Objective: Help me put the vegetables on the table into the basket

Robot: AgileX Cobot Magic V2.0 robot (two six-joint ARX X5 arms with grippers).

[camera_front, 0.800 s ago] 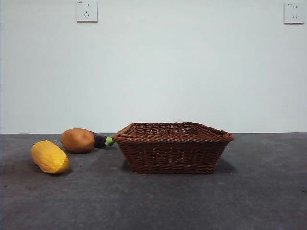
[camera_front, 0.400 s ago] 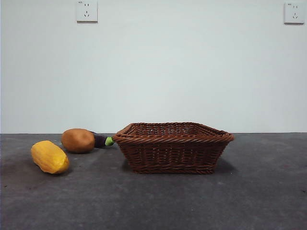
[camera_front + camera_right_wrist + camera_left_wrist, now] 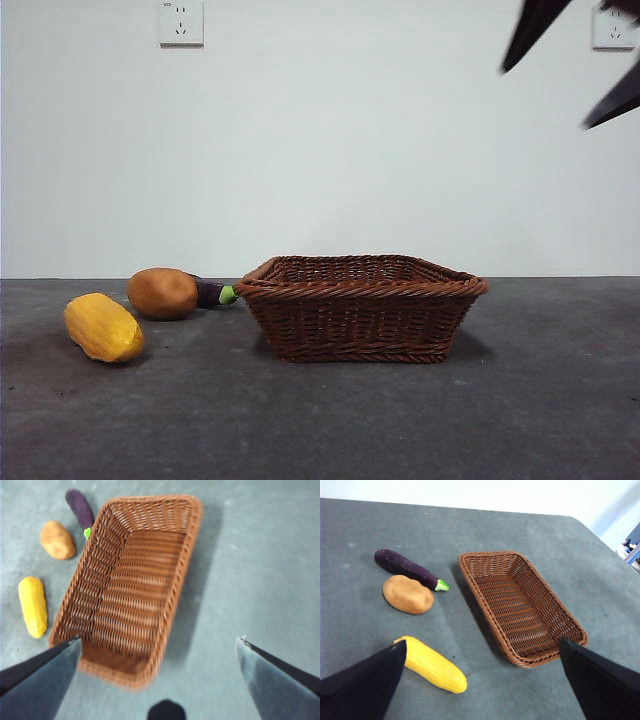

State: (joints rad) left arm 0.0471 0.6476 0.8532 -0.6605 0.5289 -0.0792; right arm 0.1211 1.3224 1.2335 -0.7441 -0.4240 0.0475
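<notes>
Vegetables [image 3: 162, 293] lie beside basket [image 3: 362, 310]; right hand [image 3: 570, 65] spread wide above

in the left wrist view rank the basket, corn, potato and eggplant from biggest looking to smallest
1. basket, by far the largest.
2. corn and eggplant: similar length; the corn is thicker but lies nearer the camera, so I would not rank them.
3. potato, shortest, though plumper than the eggplant.

right pincer [image 3: 578, 68] high, splayed — left pincer [image 3: 482, 652] splayed
</notes>
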